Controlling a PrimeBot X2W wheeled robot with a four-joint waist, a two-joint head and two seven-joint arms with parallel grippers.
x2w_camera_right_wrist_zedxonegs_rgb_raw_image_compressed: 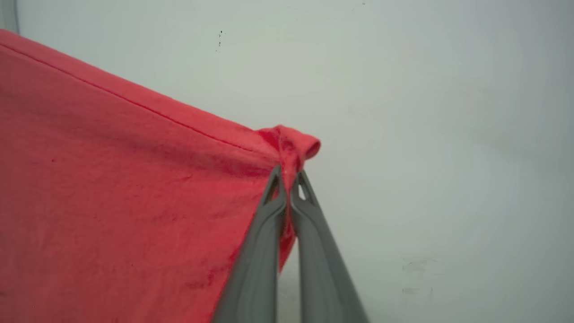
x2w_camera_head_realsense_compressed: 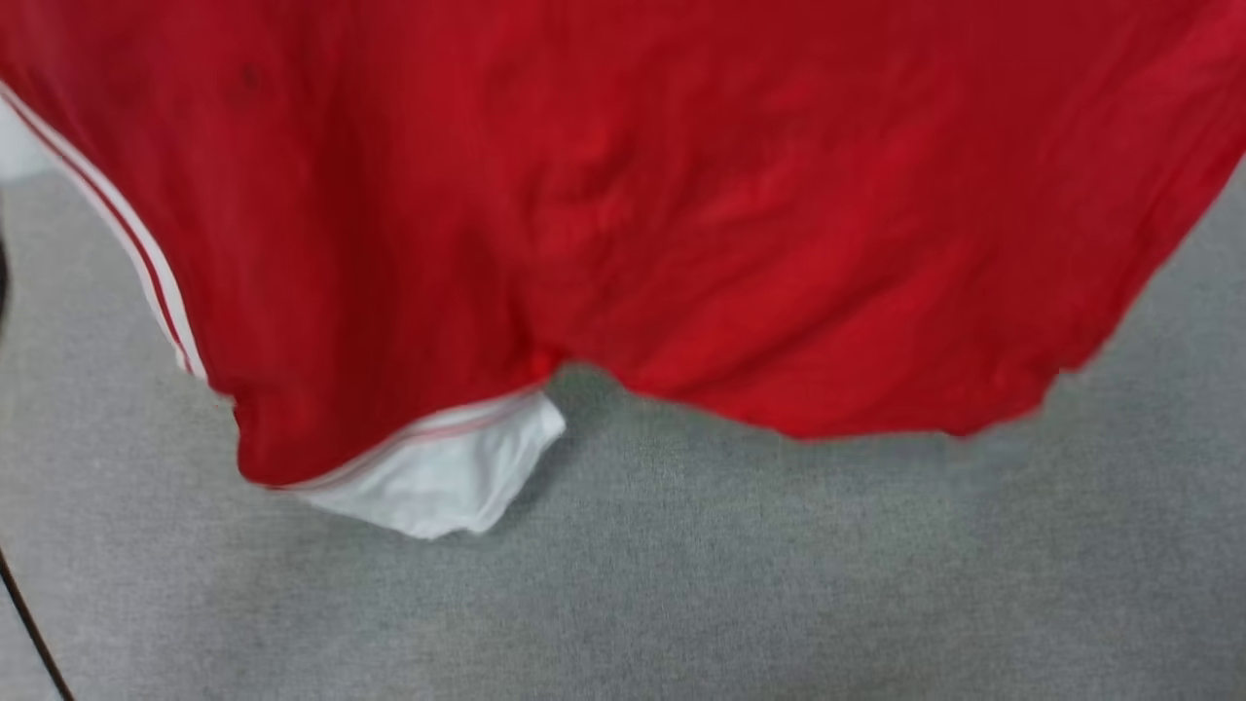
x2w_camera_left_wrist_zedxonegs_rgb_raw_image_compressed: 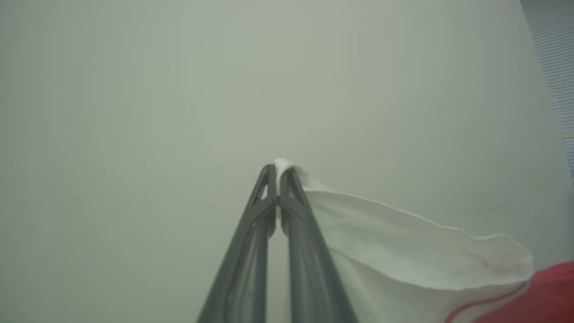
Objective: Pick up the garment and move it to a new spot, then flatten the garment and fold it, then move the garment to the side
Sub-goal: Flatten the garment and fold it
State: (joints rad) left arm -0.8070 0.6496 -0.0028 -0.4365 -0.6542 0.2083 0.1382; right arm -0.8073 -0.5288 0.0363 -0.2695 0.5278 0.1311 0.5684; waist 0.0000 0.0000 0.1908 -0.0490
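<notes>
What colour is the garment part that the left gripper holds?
White. The left gripper pinches the garment by its white sleeve; the left wrist view shows it best.

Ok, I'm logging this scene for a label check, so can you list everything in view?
garment: one, red with a white sleeve and red-and-white striped trim, hanging spread over the grey surface.
grey surface: one, grey, beneath the garment in the head view.
wall: one as far as I can tell, pale, behind each claw in the wrist views.
slatted blind: one, pale grey, right edge of the left wrist view.
left claw: one, dark grey, shut on the white sleeve's edge.
right claw: one, dark grey, shut on a red corner of the garment.
</notes>
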